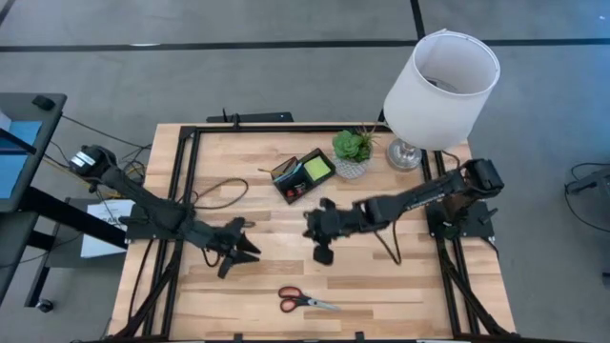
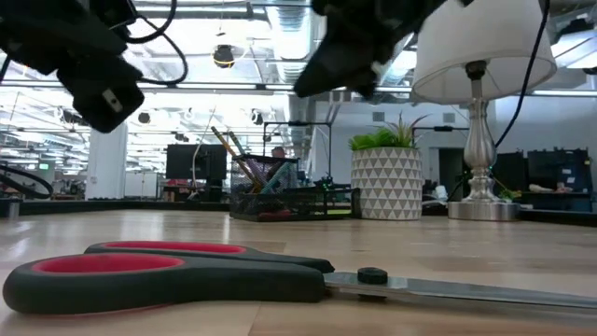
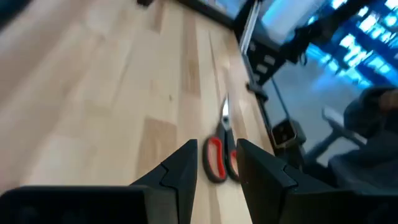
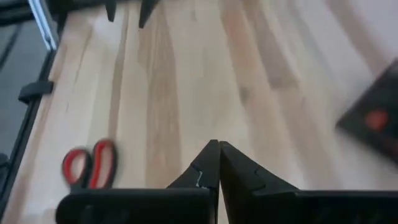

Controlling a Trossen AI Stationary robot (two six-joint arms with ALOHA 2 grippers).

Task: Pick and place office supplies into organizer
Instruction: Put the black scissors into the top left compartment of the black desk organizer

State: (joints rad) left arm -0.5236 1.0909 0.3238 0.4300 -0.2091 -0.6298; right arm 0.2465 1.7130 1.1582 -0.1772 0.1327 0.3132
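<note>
The red-handled scissors (image 1: 307, 301) lie flat on the table near its front edge, large in the low view's foreground (image 2: 187, 275). The black organizer (image 1: 303, 177) stands at the table's far middle, with the lime-green sticky-note pad (image 1: 317, 170) in it and pens (image 2: 238, 157) sticking up from it. My left gripper (image 1: 252, 241) hovers open over the table left of centre, and the scissors (image 3: 217, 160) show beyond its fingers (image 3: 186, 155). My right gripper (image 4: 215, 146) is shut on nothing. It hangs above the table's middle (image 1: 309, 225), between the organizer and the scissors.
A small green plant in a white patterned pot (image 1: 351, 152) stands right of the organizer. A lamp with a white shade (image 1: 440, 88) stands at the far right corner. A cable loop (image 1: 221, 193) lies left of the organizer. Bare wood lies around the scissors.
</note>
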